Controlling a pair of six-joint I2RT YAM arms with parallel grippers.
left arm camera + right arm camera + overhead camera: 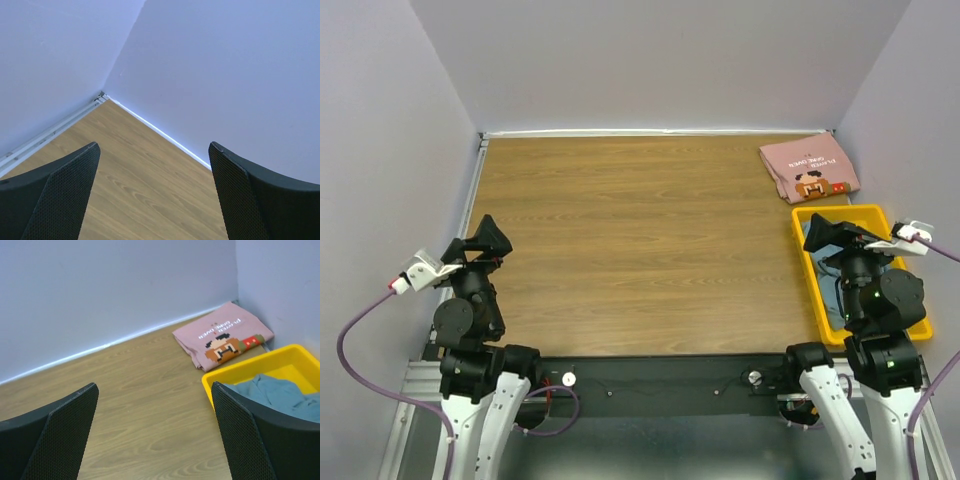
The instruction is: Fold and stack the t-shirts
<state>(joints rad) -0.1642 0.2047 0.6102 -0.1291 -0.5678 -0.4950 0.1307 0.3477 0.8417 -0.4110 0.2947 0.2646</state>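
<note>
The dusty-pink t-shirt (809,169) lies folded at the table's far right corner, its cartoon print up; it also shows in the right wrist view (222,335). The blue-grey t-shirt (280,392) lies crumpled in the yellow bin (850,217), mostly hidden by the right arm in the top view (833,300). My right gripper (155,430) is open and empty, raised over the bin's near left side. My left gripper (155,190) is open and empty, raised at the table's left edge, far from both shirts.
The yellow bin (240,371) stands at the right edge, just in front of the pink shirt. Grey walls enclose the wooden table (640,240) on the left, back and right. A metal rail (472,215) runs along the left edge.
</note>
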